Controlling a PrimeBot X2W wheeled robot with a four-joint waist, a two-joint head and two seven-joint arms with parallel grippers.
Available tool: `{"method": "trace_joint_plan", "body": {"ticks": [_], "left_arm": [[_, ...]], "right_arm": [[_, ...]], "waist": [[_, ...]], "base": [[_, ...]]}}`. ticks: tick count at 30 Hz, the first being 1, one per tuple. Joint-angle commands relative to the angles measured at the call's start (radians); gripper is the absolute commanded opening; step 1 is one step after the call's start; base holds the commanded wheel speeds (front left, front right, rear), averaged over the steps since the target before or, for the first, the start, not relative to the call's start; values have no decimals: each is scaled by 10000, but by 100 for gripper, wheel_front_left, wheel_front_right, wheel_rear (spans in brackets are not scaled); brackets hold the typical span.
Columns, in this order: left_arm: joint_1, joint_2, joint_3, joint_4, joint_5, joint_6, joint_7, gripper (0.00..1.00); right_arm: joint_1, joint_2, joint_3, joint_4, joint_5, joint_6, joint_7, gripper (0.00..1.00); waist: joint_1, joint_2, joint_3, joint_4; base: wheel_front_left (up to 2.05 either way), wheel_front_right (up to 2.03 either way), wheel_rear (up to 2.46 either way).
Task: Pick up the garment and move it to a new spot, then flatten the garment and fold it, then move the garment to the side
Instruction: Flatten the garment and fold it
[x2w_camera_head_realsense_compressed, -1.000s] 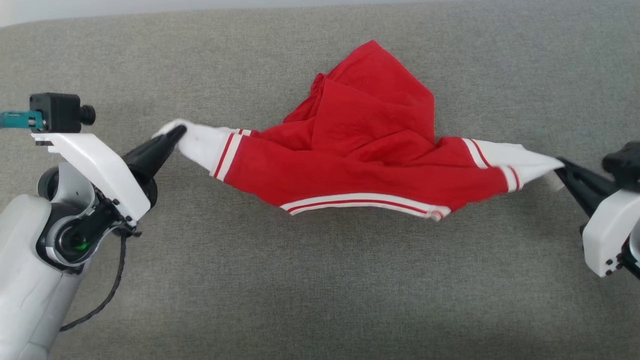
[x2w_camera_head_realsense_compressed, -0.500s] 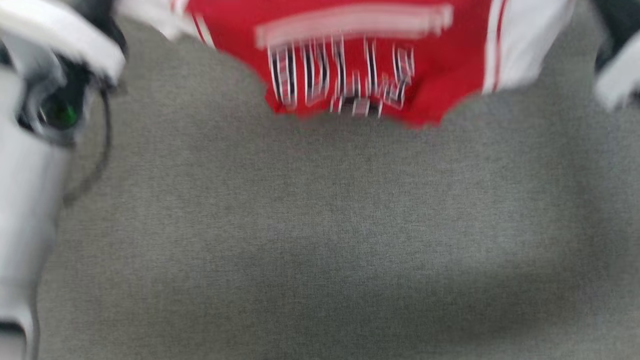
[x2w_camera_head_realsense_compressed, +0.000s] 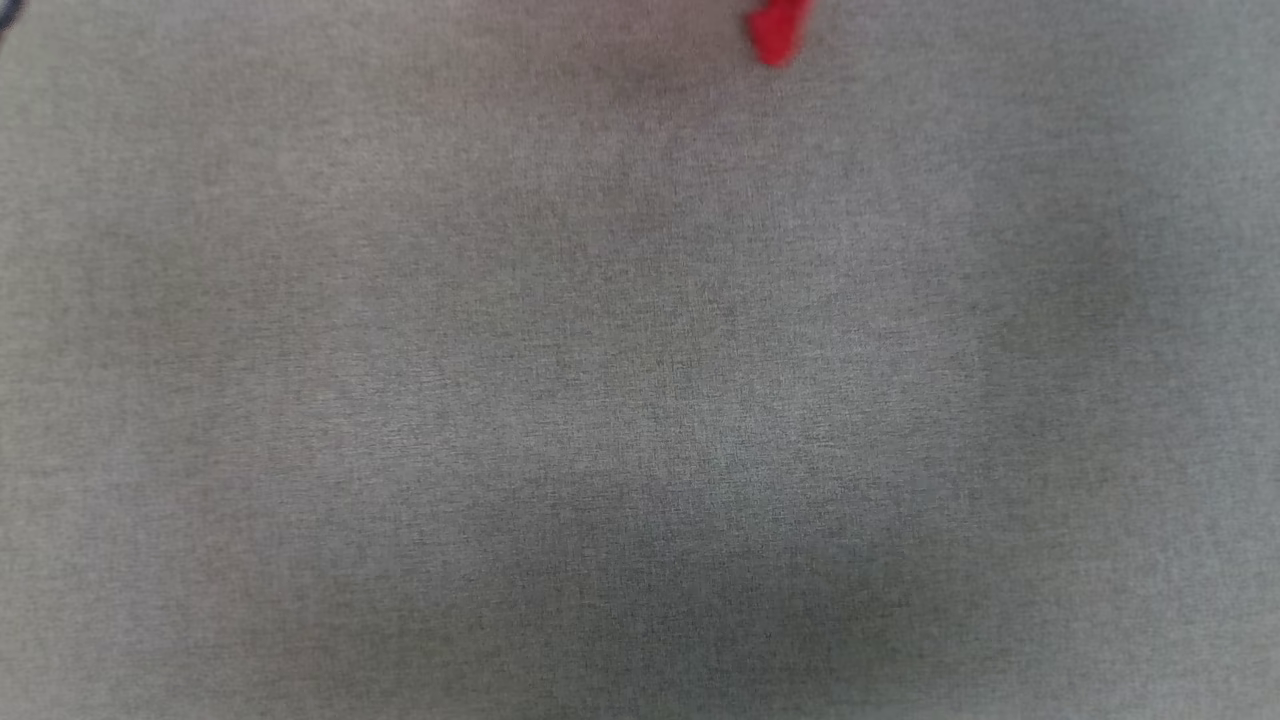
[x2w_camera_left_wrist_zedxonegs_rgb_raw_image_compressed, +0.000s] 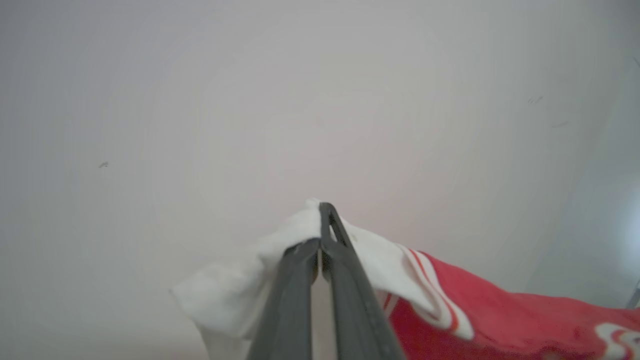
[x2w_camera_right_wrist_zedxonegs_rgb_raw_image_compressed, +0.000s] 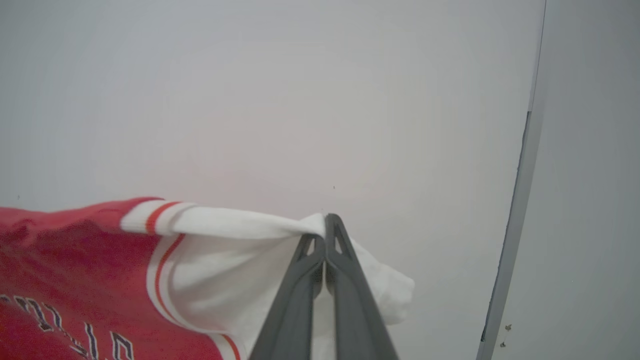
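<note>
Before a pale wall (x2w_camera_left_wrist_zedxonegs_rgb_raw_image_compressed: 200, 100), the garment (x2w_camera_right_wrist_zedxonegs_rgb_raw_image_compressed: 75, 260) is held up. Its white sleeves (x2w_camera_right_wrist_zedxonegs_rgb_raw_image_compressed: 240, 250) are clamped in the left gripper (x2w_camera_left_wrist_zedxonegs_rgb_raw_image_compressed: 319, 227) and right gripper (x2w_camera_right_wrist_zedxonegs_rgb_raw_image_compressed: 325, 230).

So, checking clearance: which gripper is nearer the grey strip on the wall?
Right. The right gripper holds the garment by one sleeve, with the strip on its outer side; the left gripper holds the opposite sleeve, farther away.
</note>
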Motion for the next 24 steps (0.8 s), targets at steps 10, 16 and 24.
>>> {"method": "trace_joint_plan", "body": {"ticks": [10, 16, 24], "left_arm": [[3136, 601, -945, -1766, -1908, -32, 706, 0], [6819, 1218, -1566, -3716, -3291, -34, 792, 0], [10731, 1917, -2776, -5696, -4027, -33, 578, 0]], "right_arm": [[1968, -399, 1843, -113, 830, -6, -119, 0], [4870, -1275, 2913, -1426, 1812, -6, 141, 0], [9476, -2857, 2756, -3903, 3426, -6, 1551, 0]], "waist": [[0, 0, -619, -86], [0, 0, -1105, 65], [0, 0, -1691, 436]], "base": [[0, 0, 0], [0, 0, 0], [0, 0, 0]]}}
